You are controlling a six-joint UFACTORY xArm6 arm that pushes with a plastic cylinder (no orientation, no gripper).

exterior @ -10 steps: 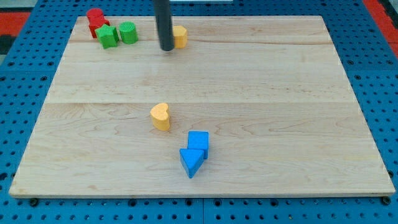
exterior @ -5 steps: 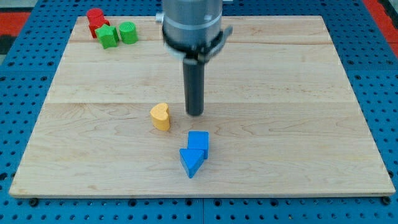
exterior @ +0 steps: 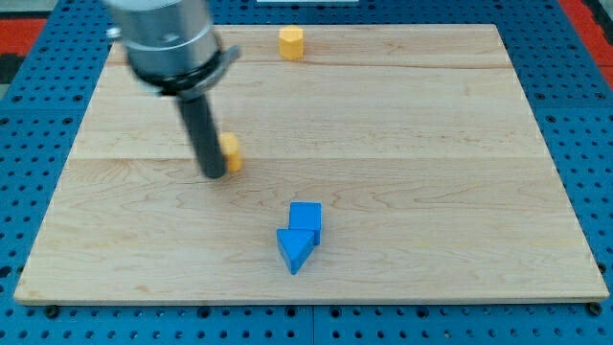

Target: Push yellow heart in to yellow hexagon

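Camera view. Tip [exterior: 214, 175] down on board [exterior: 431, 153], at view's left of centre, touching or just beside heart [exterior: 230, 151] on its left and lower side. No jaws on this rig: bare rod only, nothing clamped, contact by side of rod. Heart mostly hidden behind rod; only its right edge visible, shape not readable. Hexagon [exterior: 291, 42] near view's top edge, up and to the right of heart, well apart. Blue cube [exterior: 306, 218] and blue triangle [exterior: 294, 249] touching each other, lower centre, clear of the path.

Risks, judged:
- Off-centre contact: heart likely to spin and slip off round rod.
- Push line too far right or left: heart passes hexagon without meeting it.
- Hexagon close to board edge: hard arrival could knock it off.
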